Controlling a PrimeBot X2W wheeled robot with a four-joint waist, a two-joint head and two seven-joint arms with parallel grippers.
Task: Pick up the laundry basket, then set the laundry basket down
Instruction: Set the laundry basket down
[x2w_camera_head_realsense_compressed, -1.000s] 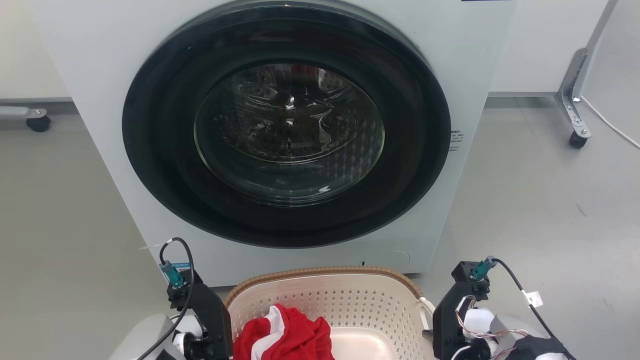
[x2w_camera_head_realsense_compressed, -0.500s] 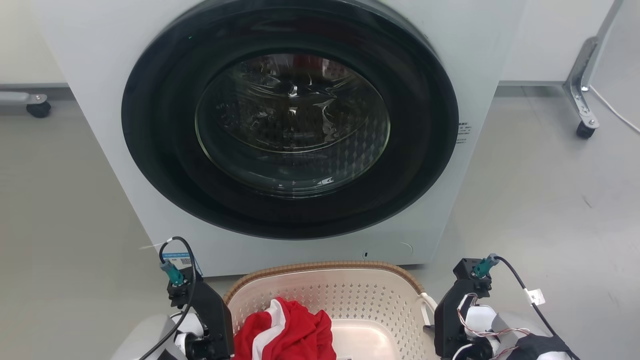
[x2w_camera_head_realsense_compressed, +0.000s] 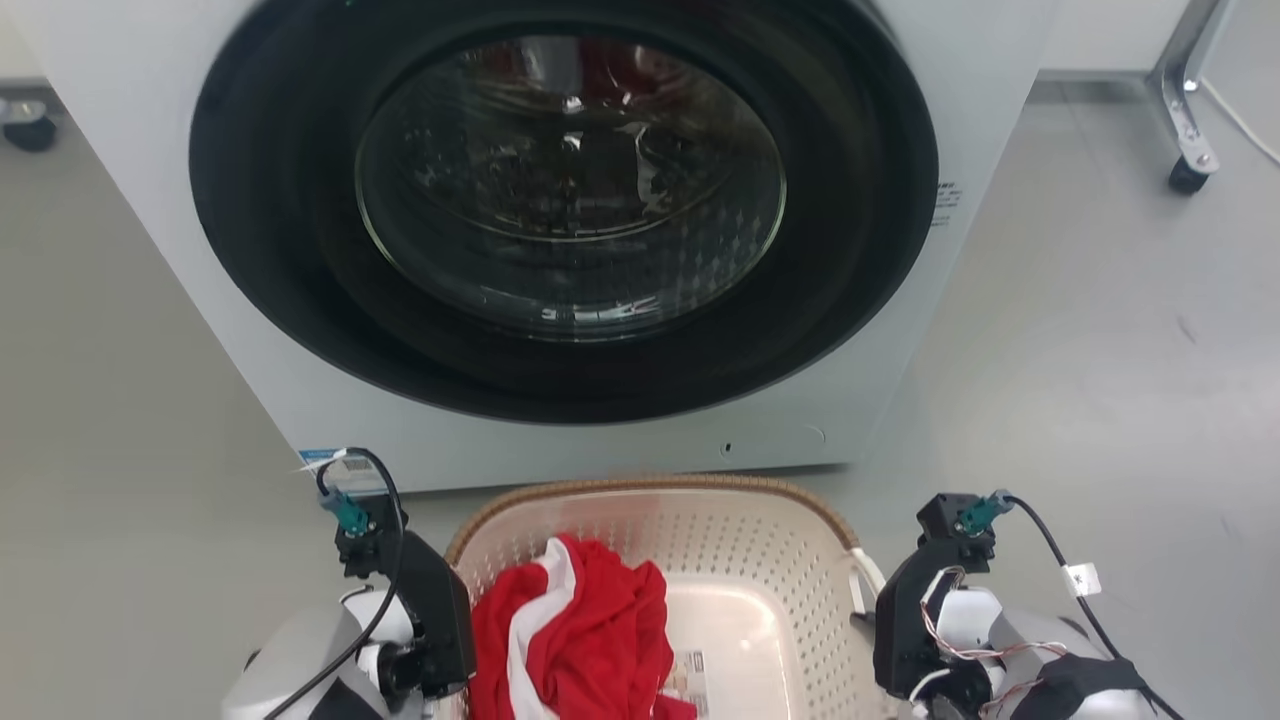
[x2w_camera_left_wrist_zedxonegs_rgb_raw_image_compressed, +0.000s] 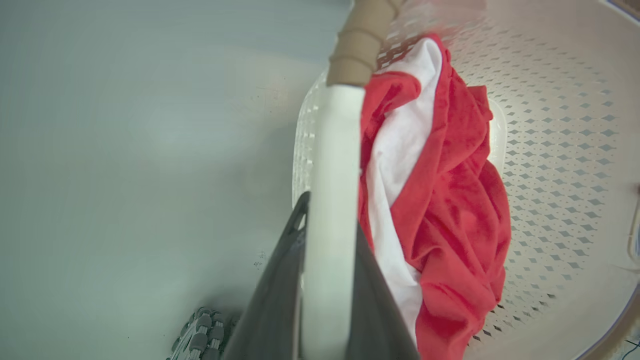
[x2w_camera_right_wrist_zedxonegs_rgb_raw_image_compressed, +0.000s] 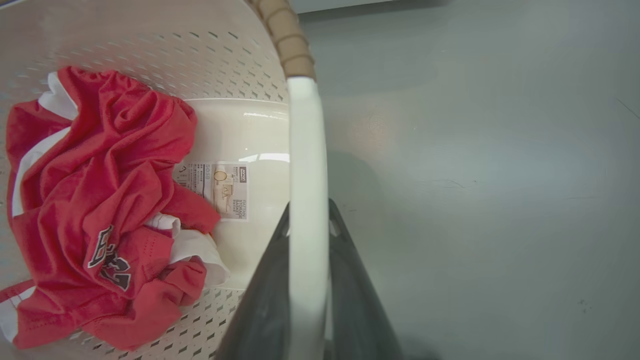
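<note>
Head view: one front-loading washing machine stands on a grey floor, its single round dark door shut. Just in front of it, at the bottom centre, is one laundry basket, cream-white with small perforations and a brown woven-look rim. It sits between the robot's two arms. One crumpled red and white jersey lies inside, toward the basket's left side, and one small label shows on the base beside it. Two black caster wheels show at the top corners, one at the left and one at the right.

Left wrist view: the left gripper is clamped on the basket's white left handle, one dark finger on each side.

Right wrist view: the right gripper grips the white right handle the same way.

Whether the basket's base touches the floor cannot be told.
</note>
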